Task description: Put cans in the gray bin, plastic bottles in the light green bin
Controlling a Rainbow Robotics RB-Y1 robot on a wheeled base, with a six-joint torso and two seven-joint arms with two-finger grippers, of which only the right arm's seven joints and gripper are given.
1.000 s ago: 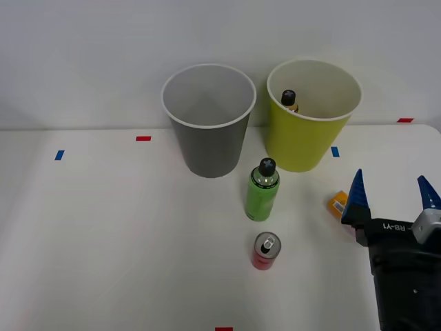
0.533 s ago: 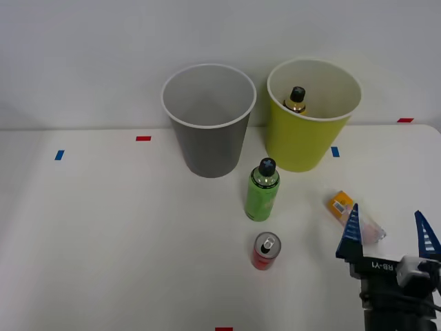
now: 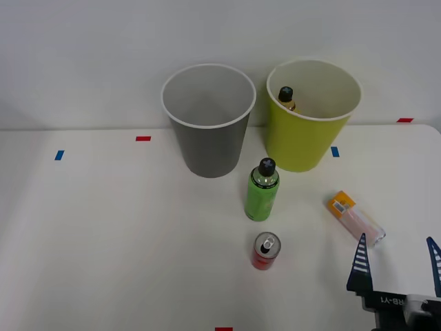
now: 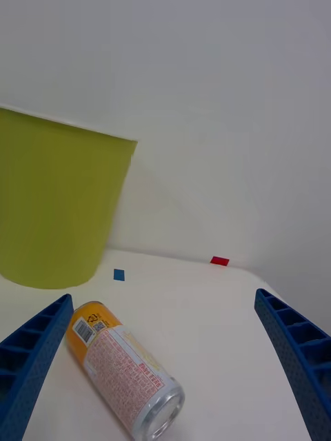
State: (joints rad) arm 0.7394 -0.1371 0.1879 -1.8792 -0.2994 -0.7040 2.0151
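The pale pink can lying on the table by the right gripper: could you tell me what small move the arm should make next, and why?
Probably lower the open right gripper forward over the pale pink can until its fingers straddle it. The can lies on its side on the table, ungripped, just ahead of the gripper, and it belongs in the gray bin.

The right gripper [image 3: 397,257] is showing two blue, ribbed, pointed fingers [image 4: 293,344] spread wide apart, rising from a black body that is bearing white lettering beneath them.
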